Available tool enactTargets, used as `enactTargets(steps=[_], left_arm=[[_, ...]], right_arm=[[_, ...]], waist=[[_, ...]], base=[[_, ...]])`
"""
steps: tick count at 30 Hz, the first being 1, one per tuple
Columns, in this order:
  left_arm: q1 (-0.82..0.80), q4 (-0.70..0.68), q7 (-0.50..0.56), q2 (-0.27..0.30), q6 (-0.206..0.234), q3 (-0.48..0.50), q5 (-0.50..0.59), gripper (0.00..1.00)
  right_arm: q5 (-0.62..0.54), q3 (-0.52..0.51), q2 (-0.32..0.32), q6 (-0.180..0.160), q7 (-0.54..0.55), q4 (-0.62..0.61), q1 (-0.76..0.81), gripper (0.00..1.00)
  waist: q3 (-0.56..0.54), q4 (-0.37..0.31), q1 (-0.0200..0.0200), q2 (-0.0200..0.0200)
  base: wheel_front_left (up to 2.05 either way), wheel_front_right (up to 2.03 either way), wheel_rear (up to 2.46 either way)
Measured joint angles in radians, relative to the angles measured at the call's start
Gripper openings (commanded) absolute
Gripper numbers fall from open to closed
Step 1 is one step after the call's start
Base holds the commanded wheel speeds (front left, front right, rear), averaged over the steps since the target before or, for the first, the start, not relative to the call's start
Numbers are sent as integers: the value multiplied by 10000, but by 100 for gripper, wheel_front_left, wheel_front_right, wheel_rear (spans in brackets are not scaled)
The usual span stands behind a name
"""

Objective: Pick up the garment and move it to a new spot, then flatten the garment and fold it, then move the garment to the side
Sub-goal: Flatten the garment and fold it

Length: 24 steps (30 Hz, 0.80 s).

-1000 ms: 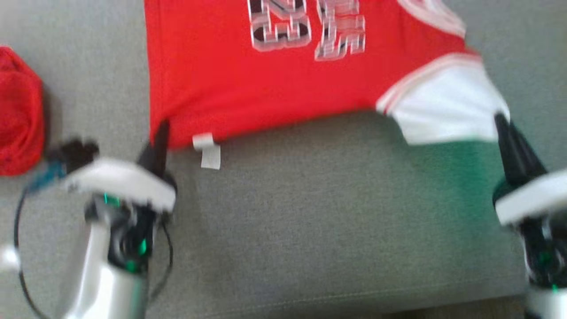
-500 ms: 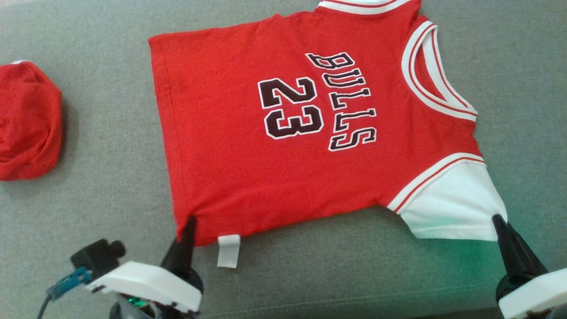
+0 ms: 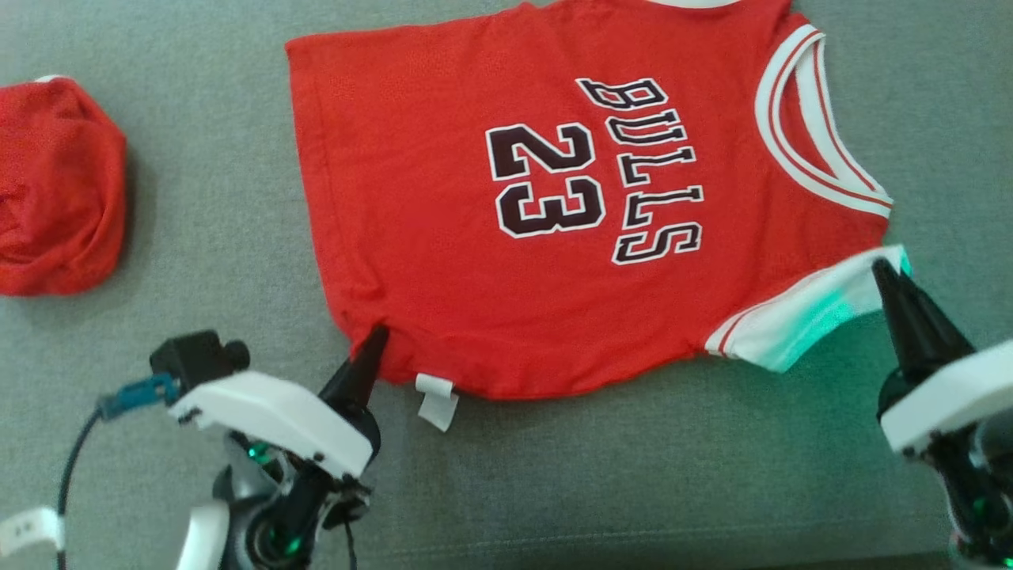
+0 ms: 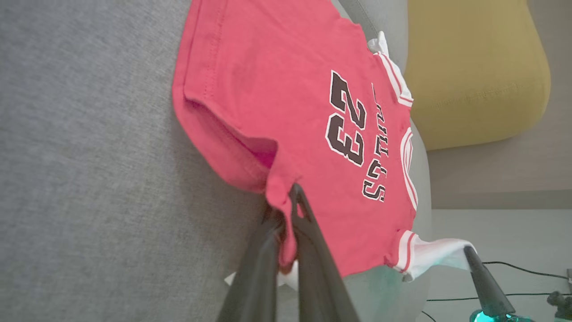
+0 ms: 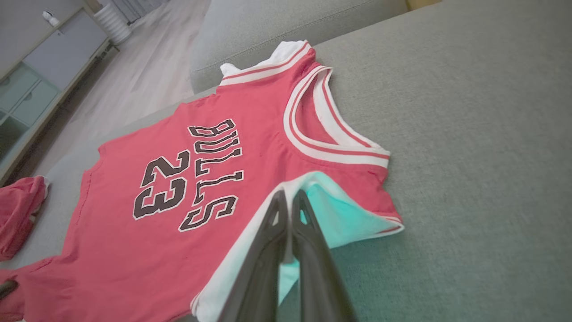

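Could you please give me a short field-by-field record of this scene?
Surface: grey cushion
Garment: red jersey, print side up, spread mostly flat
Left hand: shut on the jersey's hem corner
Right hand: shut on the white sleeve
Nearby: crumpled red cloth, apart from the jersey, toward the robot's left

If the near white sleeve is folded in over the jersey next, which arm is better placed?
Right. The right end effector is shut on the white sleeve; the left end effector pinches the hem corner of the jersey, at the other end.
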Motion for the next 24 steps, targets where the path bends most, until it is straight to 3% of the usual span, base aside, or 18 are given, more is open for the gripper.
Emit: enactTargets(steps=[5, 24], left_arm=[[-616, 0, 732, 403, 426, 15, 29, 0], [-2564, 334, 3101, 370, 3026, 336, -686, 0]], right_arm=[[-219, 65, -435, 0, 610, 270, -804, 0], [-606, 1570, -2232, 0, 1781, 2721, -3941, 0]], waist=[[137, 108, 0, 0], [531, 362, 0, 0]], base=[[0, 0, 0], [0, 0, 0]])
